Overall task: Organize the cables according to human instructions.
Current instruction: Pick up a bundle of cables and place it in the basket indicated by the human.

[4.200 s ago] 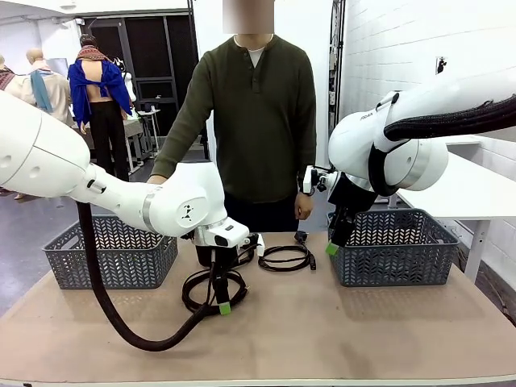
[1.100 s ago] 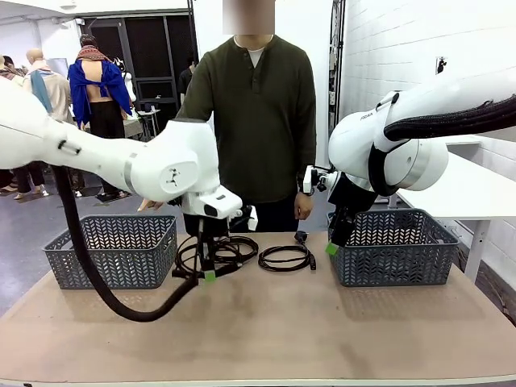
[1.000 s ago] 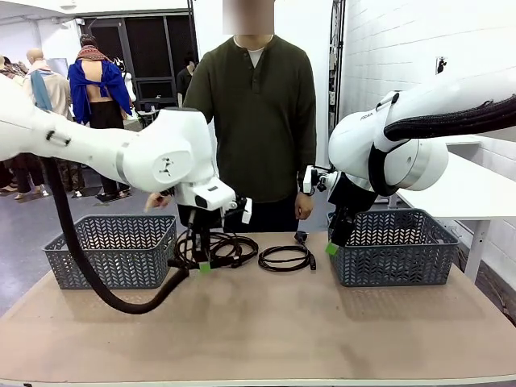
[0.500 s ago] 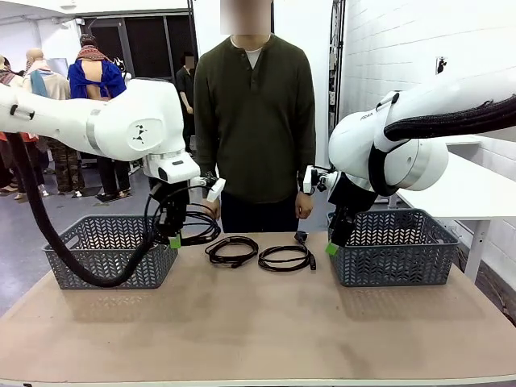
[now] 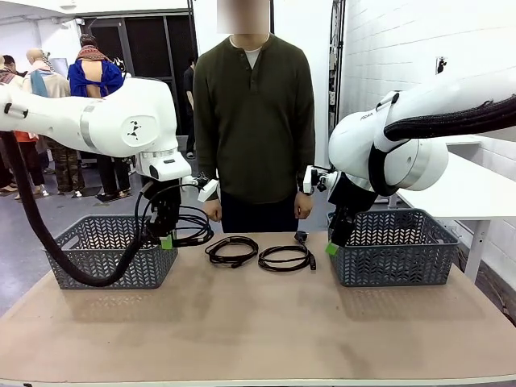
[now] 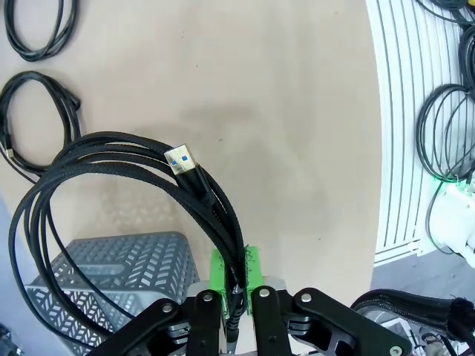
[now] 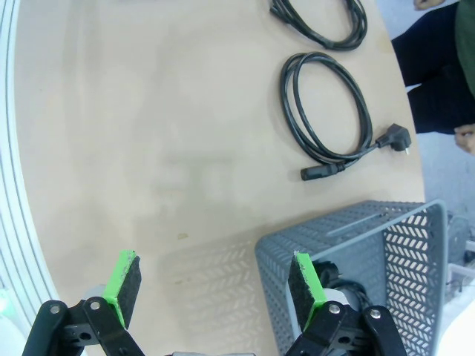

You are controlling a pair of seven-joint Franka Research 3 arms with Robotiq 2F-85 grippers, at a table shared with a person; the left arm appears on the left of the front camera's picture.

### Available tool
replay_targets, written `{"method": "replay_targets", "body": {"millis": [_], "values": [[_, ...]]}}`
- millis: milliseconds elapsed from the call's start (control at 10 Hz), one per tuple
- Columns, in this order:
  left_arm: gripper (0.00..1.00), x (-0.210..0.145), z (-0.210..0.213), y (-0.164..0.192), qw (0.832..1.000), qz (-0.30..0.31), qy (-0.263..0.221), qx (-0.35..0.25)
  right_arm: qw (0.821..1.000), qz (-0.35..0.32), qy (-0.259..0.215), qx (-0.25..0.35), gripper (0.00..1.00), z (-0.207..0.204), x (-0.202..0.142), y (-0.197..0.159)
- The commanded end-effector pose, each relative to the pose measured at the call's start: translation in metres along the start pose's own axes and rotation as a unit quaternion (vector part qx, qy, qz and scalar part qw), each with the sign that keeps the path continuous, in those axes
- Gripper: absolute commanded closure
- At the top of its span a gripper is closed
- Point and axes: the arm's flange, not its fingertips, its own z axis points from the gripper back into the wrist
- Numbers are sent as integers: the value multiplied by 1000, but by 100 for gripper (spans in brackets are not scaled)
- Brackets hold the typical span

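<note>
Tabletop [image 5: 266, 322]: two cables [image 5: 232, 250] remain. Left gripper [image 5: 166, 240] clamps a third cable [image 5: 189, 226] at the left basket [image 5: 81, 266] edge. Right gripper [image 5: 332, 248] spread, empty; fourth apparently binned.

The near table [image 5: 266, 330] lies free; farther, two coiled cables [image 5: 234, 261] lie between the left basket [image 5: 113, 262] and right basket [image 5: 395, 254].

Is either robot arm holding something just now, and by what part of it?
The left gripper holds a coiled black cable, jaws pinching the bundled loops at one side; its USB plug is free. The right gripper is open, empty.
</note>
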Motion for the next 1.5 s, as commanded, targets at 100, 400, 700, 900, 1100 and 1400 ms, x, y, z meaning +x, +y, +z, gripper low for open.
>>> {"method": "replay_targets", "body": {"millis": [100,400,700,900,1100,1400], "values": [[100,2,1,1,1000,3,0,10,1000,-1,3,-4,0,0,0,-1],[100,-12,2,4,1000,9,2,2,1000,-1,3,-4,0,0,0,-1],[100,-59,7,17,999,50,-1,1,1000,-1,3,-4,0,0,0,-1],[100,-92,15,36,998,62,11,17,1000,-1,3,-4,0,0,0,-1],[100,-117,17,62,998,56,29,15,1000,-1,3,-4,0,0,0,-1],[100,-147,1,94,998,48,37,-3,1000,-1,3,-4,0,0,0,-1]]}}
